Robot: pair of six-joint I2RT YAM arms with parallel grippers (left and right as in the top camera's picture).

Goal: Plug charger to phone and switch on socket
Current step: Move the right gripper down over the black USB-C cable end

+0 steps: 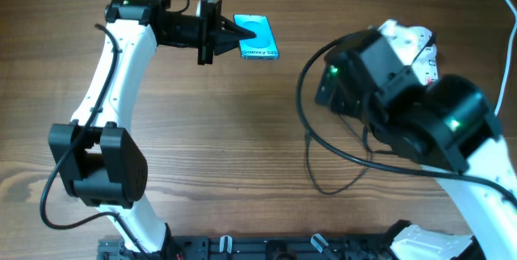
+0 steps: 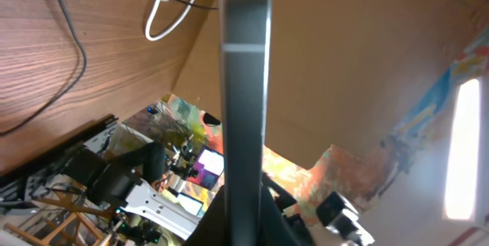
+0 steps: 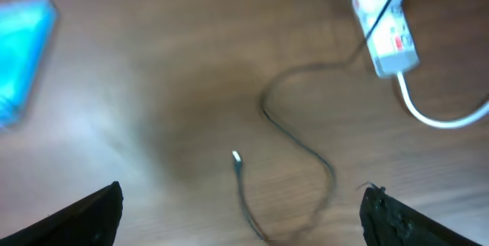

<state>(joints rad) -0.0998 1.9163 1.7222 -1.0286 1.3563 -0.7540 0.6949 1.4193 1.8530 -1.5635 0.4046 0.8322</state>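
Plainly, charger tip [image 3: 237,159] on table [image 3: 153,108], apart from phone [image 3: 21,55].

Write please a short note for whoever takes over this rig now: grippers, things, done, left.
Left gripper: shut on the phone, at its edge.
Right gripper: open, empty, above the charger, whose tip lies loose on the table.
Socket: beyond the charger, whose cable runs up to it; on or off, cannot tell.
Done: phone is gripped; nothing plugged into it.
Left: pick up tip, plug into phone, switch socket on.
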